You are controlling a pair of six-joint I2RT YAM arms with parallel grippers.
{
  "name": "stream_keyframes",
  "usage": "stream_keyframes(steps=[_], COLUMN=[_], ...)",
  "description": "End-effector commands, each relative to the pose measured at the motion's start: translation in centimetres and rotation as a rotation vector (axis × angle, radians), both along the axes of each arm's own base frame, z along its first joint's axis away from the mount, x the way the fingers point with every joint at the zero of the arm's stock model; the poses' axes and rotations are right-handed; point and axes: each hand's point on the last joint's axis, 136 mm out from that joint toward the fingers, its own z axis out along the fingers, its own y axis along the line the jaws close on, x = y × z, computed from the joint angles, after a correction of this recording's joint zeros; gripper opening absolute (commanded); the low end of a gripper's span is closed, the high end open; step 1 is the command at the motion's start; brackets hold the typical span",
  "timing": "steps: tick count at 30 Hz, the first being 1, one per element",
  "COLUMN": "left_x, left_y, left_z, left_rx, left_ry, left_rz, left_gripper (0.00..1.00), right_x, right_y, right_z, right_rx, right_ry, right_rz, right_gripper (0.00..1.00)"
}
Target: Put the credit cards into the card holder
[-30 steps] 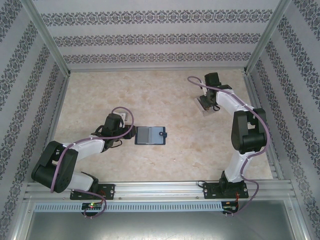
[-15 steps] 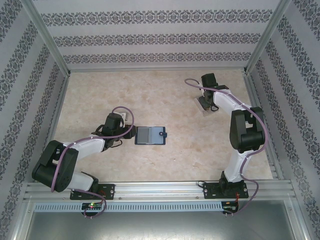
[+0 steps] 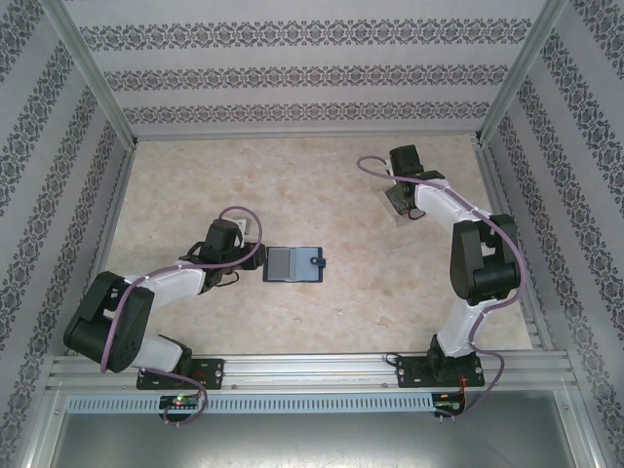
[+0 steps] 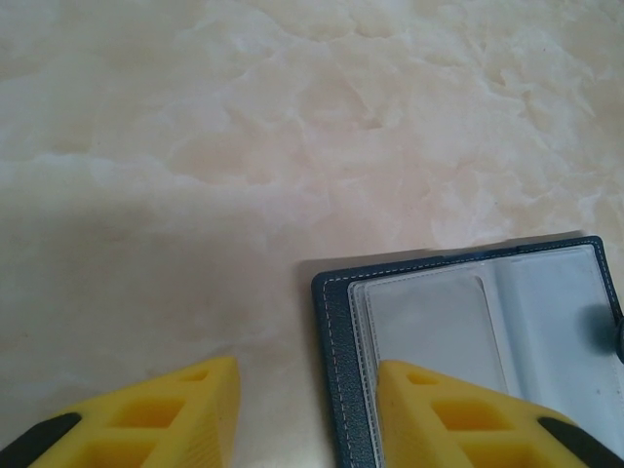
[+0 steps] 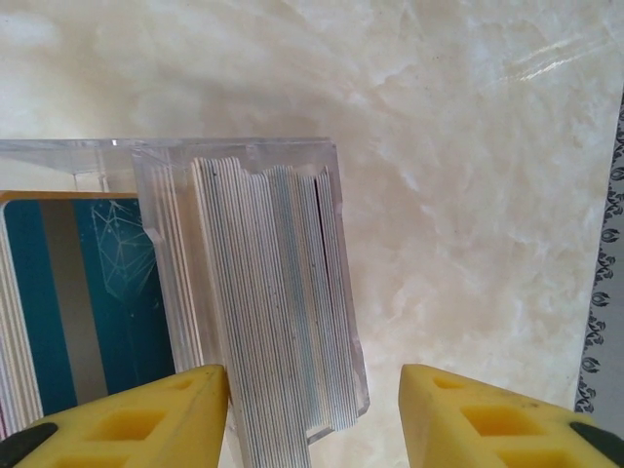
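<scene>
The card holder [image 3: 292, 264] lies open and flat mid-table, dark navy with clear inner sleeves [image 4: 458, 331] and a small snap on its right flap. My left gripper [image 3: 250, 255] is at its left edge, open [image 4: 304, 378]. One yellow finger is over bare table, the other finger [image 4: 439, 409] over the holder's sleeve. The credit cards [image 5: 273, 292] stand on edge as a whitish stack in a clear plastic case [image 5: 234, 148]. Beside them is a teal card [image 5: 88, 292]. My right gripper [image 5: 312, 380] is open, straddling the stack without gripping it.
The clear case [image 3: 398, 207] stands at the back right of the marble-patterned table, under my right gripper [image 3: 400, 198]. Patterned walls and metal posts close in the table on three sides. A rail with both arm bases runs along the near edge.
My right gripper has turned slightly over the clear case, and its jaws have widened a little. The left arm and the card holder have not moved.
</scene>
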Motion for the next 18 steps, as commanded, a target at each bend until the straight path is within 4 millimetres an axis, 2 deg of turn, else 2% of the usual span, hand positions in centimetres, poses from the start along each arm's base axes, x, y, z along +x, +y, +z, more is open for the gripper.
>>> stream_keyframes(steps=[1,3,9,15,18], left_x=[0.0,0.0,-0.1,0.0,-0.1], left_y=[-0.4,-0.2,-0.2,-0.1,-0.3], left_z=[0.0,-0.1,-0.2,-0.5,-0.5], left_rx=[0.009,0.022,0.024,0.03,0.024], left_ry=[0.009,0.014,0.019,0.034,0.041], left_rz=[-0.018,-0.012,-0.011,-0.003,-0.009], left_gripper=[0.42,0.42,0.42,0.42,0.42], right_x=[0.4,0.4,0.4,0.2,0.1], right_y=[0.1,0.2,0.5,0.8,1.3], right_z=[0.4,0.2,0.7,0.3,0.3], right_rx=[-0.019,-0.019,-0.029,-0.01,0.022], right_ry=[-0.012,-0.008,-0.019,-0.004,-0.004], right_rz=[0.003,0.009,0.02,0.025,0.027], right_gripper=[0.41,0.34,0.23,0.01,0.0])
